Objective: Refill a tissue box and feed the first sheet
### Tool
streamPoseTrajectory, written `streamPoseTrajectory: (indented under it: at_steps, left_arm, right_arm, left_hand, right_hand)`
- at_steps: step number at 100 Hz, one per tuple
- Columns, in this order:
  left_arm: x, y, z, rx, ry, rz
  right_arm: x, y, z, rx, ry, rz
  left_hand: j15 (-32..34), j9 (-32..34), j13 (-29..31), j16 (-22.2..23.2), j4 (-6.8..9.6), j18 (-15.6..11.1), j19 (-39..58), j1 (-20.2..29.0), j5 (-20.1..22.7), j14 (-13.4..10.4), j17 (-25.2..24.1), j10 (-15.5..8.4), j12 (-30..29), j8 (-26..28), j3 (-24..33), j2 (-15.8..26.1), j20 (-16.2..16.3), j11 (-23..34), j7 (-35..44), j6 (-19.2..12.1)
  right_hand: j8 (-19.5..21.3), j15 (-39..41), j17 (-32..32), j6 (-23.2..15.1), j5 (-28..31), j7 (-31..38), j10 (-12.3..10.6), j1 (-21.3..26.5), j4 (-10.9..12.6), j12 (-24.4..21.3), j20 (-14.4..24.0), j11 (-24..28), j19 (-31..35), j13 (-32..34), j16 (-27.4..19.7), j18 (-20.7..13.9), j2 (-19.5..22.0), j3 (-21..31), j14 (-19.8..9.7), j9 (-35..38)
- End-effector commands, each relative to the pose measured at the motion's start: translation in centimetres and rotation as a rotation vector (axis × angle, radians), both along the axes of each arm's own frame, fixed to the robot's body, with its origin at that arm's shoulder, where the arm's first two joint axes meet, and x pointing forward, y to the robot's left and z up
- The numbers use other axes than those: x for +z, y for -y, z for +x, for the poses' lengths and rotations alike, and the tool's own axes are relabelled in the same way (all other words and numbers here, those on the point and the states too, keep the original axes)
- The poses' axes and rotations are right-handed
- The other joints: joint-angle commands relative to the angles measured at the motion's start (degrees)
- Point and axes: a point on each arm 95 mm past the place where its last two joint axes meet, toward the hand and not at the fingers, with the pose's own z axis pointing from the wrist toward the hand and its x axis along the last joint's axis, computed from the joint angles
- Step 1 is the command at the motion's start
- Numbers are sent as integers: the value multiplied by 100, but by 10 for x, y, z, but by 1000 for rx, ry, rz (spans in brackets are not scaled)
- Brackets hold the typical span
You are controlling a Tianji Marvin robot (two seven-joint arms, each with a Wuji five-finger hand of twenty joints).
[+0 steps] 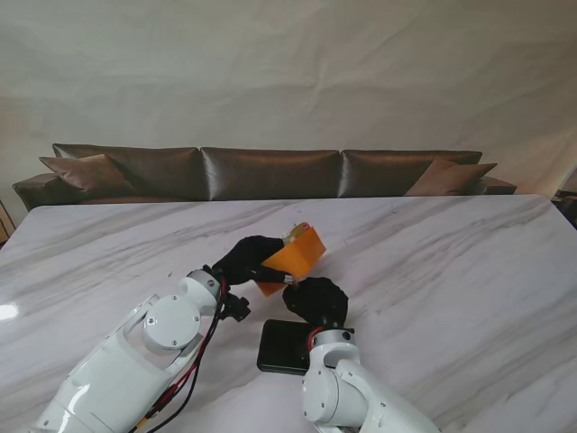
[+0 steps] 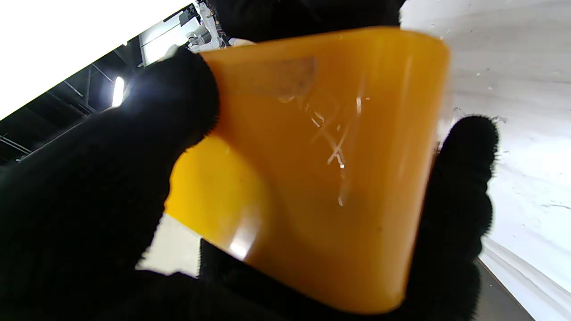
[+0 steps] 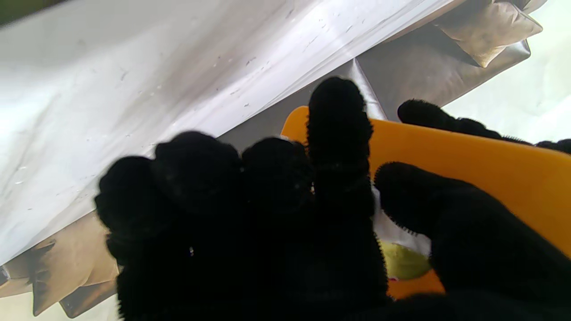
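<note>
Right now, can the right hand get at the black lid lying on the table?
Probably yes. The right hand hovers just beyond the black lid, nothing lies between them, and the left hand alone grips the orange tissue box.

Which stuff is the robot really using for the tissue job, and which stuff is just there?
Using:
orange tissue box, held up off the table
left hand, gripping the box
right hand, at the box
tissue pack inside the box
black slab on the table, the box's lid

Just there:
sofa
cushions
</note>
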Motion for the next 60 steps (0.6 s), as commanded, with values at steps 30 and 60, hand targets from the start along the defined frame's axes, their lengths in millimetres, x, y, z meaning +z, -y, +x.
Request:
streamPoseTrajectory:
  at_steps: [30, 60]
  left_arm:
    - [4, 1, -1, 3, 9, -16]
    - [2, 0, 0, 14, 4, -21]
  right_arm:
    - [-13, 4, -11, -36, -6, -121]
    - [-9, 5, -18, -75, 52, -191]
  left_hand:
    - [951, 597, 755, 71, 2280, -1529, 11589, 1217, 538, -366, 206, -74, 146, 280, 1305, 1037, -32, 677, 866, -437]
    - [955, 582, 756, 70, 2253, -1545, 11599, 1217, 525, -377, 207, -79, 156, 287, 1266, 1059, -43, 670, 858, -443]
  right_hand:
    - [108, 138, 42, -220, -1060, -655, -485, -534, -362, 263, -148, -331, 314, 188, -133, -585, -1413, 322, -457, 20]
    - [913, -692, -470, 632, -3684, -1352, -565, -1083, -1783, 242, -107, -361, -16, -53, -337, -745, -1803, 69, -505, -1893]
